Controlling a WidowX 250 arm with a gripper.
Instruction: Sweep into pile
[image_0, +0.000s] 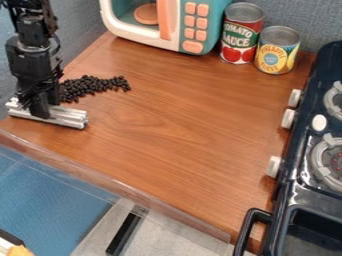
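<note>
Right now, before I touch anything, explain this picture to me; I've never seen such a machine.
A fixed camera looks down at a slant on a wooden counter. The black thing coming in at the upper left is a robot arm. Its gripper appears to hold a silvery bar, probably for sweeping. Small black beans lie beside it. Behind stand a toy microwave, a red can and a yellow can; a dark stove is at the right.

The black robot arm (32, 52) is hanging nearly upright along the left side of the frame, extending from the upper left corner, while its black hand (41, 107) is pointing downward near the left edge, slightly above mid-height.
</note>
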